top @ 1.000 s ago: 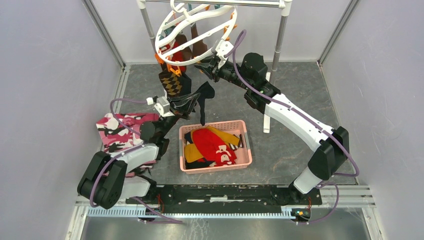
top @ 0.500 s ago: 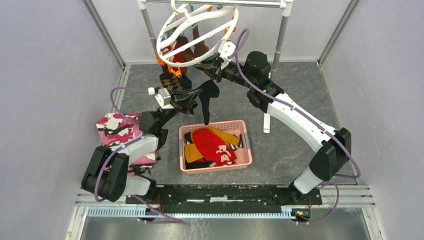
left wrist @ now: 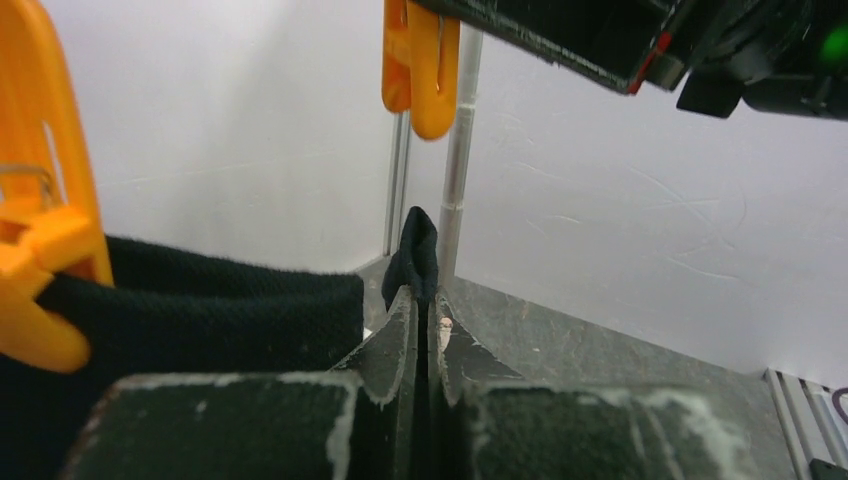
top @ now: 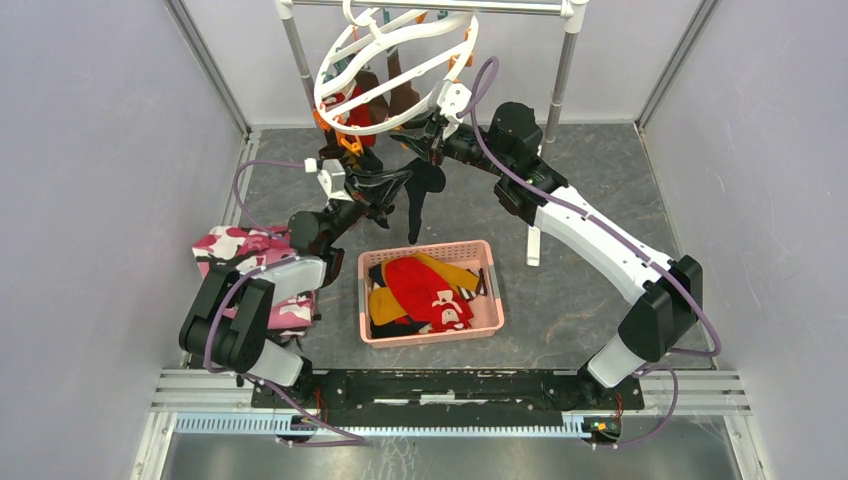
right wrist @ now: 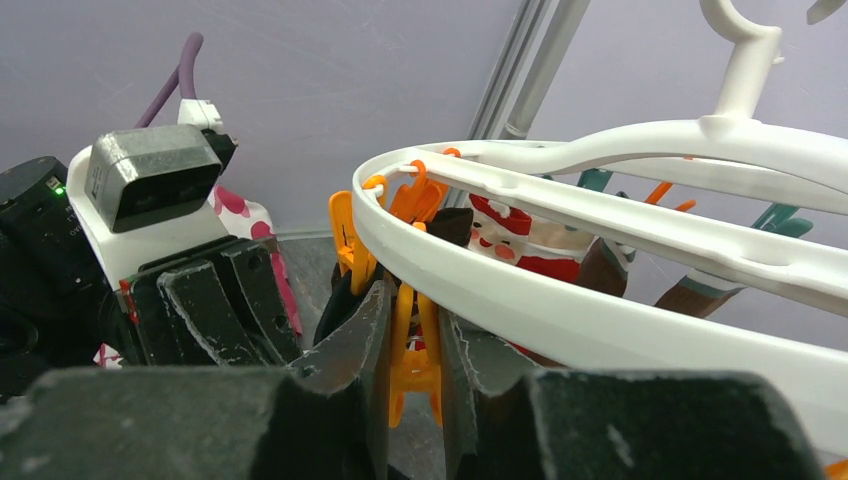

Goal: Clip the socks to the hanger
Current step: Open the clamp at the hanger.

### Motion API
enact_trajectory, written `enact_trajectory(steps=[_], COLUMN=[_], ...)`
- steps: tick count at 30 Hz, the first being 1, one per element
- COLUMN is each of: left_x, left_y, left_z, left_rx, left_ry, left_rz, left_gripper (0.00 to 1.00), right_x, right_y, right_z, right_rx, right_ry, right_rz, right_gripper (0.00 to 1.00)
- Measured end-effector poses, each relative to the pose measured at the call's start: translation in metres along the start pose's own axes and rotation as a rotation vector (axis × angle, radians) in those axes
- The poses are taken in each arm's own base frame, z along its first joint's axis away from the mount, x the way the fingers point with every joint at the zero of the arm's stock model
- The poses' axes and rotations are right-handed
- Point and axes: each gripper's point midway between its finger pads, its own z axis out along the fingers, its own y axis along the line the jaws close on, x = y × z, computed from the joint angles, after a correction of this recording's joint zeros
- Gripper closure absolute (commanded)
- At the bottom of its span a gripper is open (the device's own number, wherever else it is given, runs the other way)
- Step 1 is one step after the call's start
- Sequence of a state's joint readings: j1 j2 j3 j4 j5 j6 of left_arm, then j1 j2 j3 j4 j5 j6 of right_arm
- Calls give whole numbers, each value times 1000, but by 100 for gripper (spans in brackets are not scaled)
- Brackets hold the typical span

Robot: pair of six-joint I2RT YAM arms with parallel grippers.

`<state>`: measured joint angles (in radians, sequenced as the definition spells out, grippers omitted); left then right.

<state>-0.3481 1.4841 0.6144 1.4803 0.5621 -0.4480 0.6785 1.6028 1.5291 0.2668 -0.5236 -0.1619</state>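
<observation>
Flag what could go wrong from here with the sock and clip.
Left gripper pinches only a little of the black sock; most dangles, so it may slip out.
Right gripper squeezes an orange clip on the tilted hanger; a push could swing it, and the sock may miss the clip.

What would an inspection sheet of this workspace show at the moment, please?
Surface: grey table, with a pink basket on it.
Job's things: white hanger on the rack carries clipped socks; loose socks lie in the basket; a black sock is held up.
Clutter: camouflage cloth beside the left arm.
Grippers: left gripper is shut on the black sock; right gripper is shut on an orange clip under the hanger's ring.
Cables: purple cables loop along both arms; no snag seen.
Surroundings: plain walls; nothing else seen.
</observation>
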Motion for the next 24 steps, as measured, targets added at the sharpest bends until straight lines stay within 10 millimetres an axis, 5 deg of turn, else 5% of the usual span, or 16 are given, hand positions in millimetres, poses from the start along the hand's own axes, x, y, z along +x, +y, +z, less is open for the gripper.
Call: enact_trajectory(steps=[24], left_x=[-18], left_y=[5], left_z=[8], left_rx=[-29], left_ry=[-62], left_rz=[-32], left_gripper=[98], right_x=[2], right_y=[-1], right_z=[-1], right_rx=[-3], right_ry=[6], right_rz=[3], right_gripper=[100])
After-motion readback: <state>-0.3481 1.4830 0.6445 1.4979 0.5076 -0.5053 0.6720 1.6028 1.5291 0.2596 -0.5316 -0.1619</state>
